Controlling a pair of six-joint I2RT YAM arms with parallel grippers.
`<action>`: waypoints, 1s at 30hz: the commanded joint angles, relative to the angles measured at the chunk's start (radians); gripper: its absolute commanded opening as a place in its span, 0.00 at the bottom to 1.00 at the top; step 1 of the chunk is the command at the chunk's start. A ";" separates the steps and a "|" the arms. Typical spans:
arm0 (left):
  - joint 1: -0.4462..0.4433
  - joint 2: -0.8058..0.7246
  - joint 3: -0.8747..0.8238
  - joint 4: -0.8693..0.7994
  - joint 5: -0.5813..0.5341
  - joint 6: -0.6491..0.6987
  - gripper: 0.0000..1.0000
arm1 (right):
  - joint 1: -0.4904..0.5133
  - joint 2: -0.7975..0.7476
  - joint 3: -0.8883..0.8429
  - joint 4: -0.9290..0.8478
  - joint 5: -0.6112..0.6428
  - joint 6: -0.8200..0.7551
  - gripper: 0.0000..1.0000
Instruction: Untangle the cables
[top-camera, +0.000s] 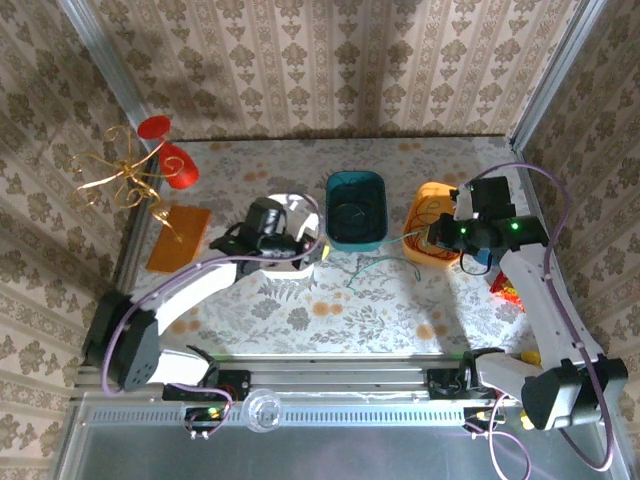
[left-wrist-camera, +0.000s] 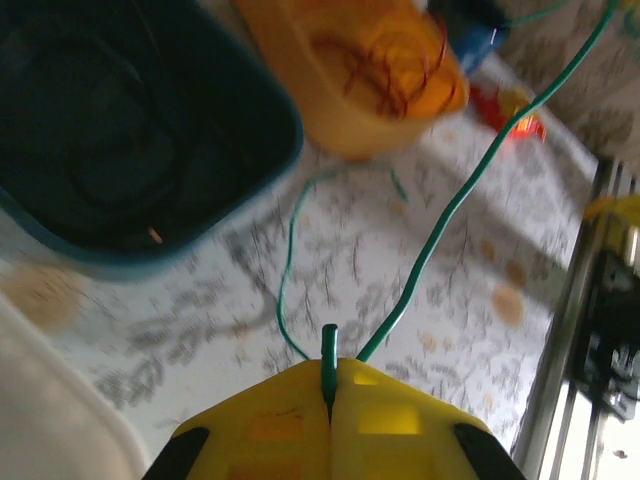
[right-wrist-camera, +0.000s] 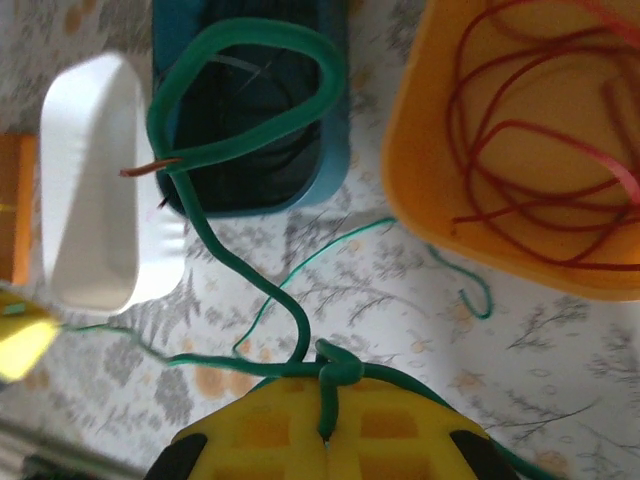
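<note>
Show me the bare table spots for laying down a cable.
Free: the near strip along the table edge, and the far strip behind the teal bin. Crowded: by the orange bin, where the green cable trails.

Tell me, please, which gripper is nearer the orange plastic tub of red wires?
Right. The right gripper is beside the orange plastic tub; the left gripper sits beyond the teal plastic tub.

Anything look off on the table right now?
The thin green wire is strung loose over the floral tabletop, pinched by both the left fingers and the right fingers. It crosses itself at the right fingers, and one end shows a bare brownish tip.
</note>
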 joint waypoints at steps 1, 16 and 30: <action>0.130 -0.130 0.009 -0.032 -0.073 -0.037 0.00 | -0.021 -0.064 -0.009 0.021 0.241 0.056 0.00; 0.536 -0.300 0.176 0.195 0.143 -0.309 0.00 | -0.070 -0.065 -0.082 0.081 0.333 0.133 0.00; 0.524 -0.427 0.088 -0.019 0.118 -0.200 0.00 | -0.062 -0.063 -0.108 0.128 0.238 0.106 0.00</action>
